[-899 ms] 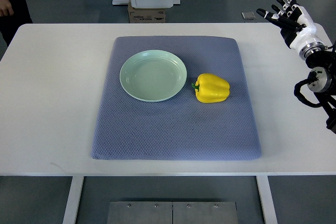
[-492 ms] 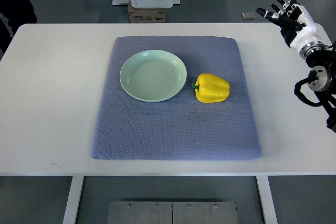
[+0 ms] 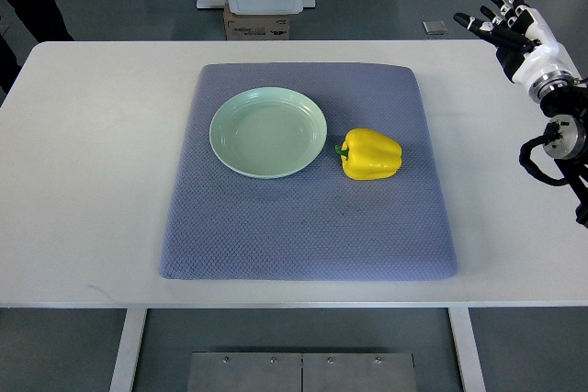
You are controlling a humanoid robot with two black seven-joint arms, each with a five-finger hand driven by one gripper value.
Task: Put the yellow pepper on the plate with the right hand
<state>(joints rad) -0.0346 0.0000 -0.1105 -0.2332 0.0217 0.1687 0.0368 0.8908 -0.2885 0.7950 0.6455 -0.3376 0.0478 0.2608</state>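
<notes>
Your right hand hung over the far right corner of the white table, black fingers spread wide and holding nothing, well apart from the glossy yellow bell pepper. That pepper lay on its side on the quilted grey-blue mat, just beside the empty round pale green plate, stem toward it. The risk, as I judged it: a rounded, slick pepper could roll off under a poorly centred grasp, or get shoved into the plate's rim.

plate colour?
Pale mint green, plain with no pattern: the plate shows clearly in the top view, lying on the blue-grey mat.
</notes>
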